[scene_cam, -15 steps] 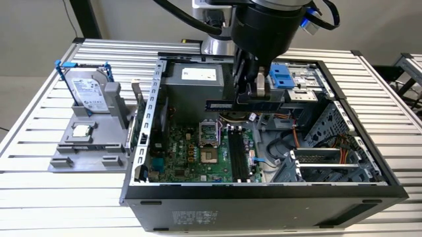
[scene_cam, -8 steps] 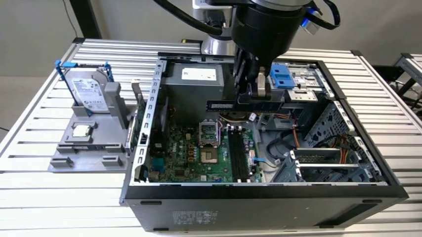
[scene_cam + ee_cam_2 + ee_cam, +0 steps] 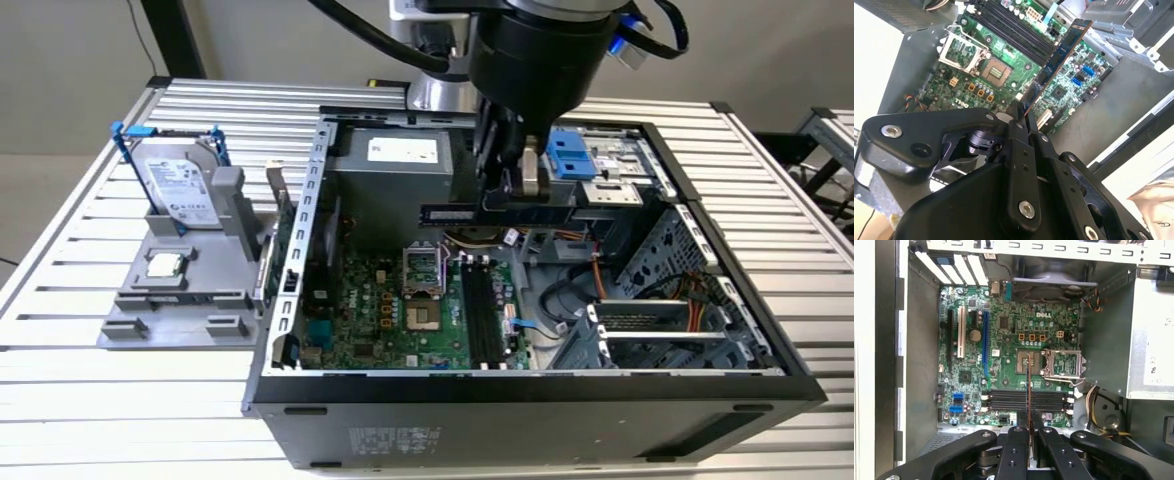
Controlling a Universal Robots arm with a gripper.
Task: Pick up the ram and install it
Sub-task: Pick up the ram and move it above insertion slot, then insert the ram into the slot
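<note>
**A:** Where's the long, thin, dark blue-green ram stick (image 3: 454, 212)?

**B:** Held in the air over the green motherboard (image 3: 387, 310), above its black memory slots (image 3: 483, 310); not seated.

**A:** The risk?

**B:** It lies crosswise to the slots. Pressed down like that, it could jam or slip.

**A:** The black gripper (image 3: 514, 203)?

**B:** Nearly closed, pinching the stick.

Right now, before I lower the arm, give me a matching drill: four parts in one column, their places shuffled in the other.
1. ram
2. hard drive
3. processor chip
4. memory slots

A. lying flat on the grey holder
B. on the motherboard inside the case
C. clamped in the gripper above the case
D. standing upright on the grey holder

Pairs: 1-C, 2-D, 3-A, 4-B
</note>
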